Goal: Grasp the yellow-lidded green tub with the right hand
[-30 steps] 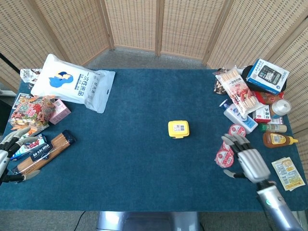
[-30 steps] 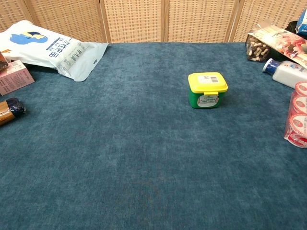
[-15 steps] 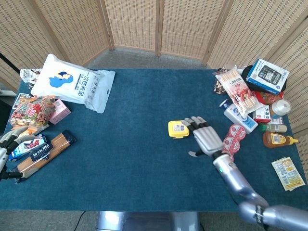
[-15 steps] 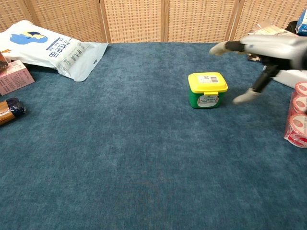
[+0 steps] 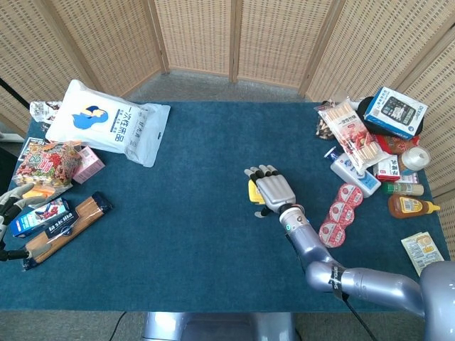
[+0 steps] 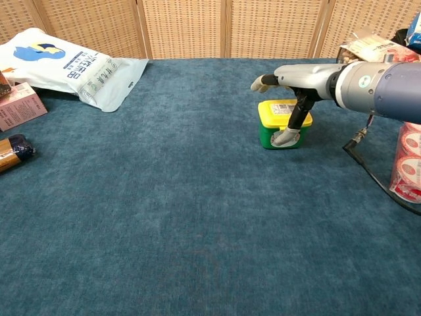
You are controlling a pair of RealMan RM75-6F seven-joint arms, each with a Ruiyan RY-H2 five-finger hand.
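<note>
The green tub with its yellow lid (image 6: 271, 125) stands mid-table; in the head view only a yellow sliver of the tub (image 5: 252, 192) shows to the left of my right hand. My right hand (image 5: 272, 190) lies spread over the lid, its fingers reaching past the far edge. In the chest view the right hand (image 6: 293, 82) hovers on top, and its thumb (image 6: 288, 136) hangs down against the tub's front label. The fingers are not closed round the tub. My left hand (image 5: 8, 213) rests open at the table's left edge, holding nothing.
A white bag (image 5: 110, 122) lies at the back left, with snack packets and a pasta pack (image 5: 64, 227) near my left hand. Red-topped cups (image 5: 340, 213), a white bottle (image 5: 352, 174) and boxes crowd the right side. A black cable (image 6: 381, 184) trails from the right arm.
My right hand has swept left from the right-hand cups to the tub and now covers its lid, thumb down on the front. The left hand has barely shifted.
</note>
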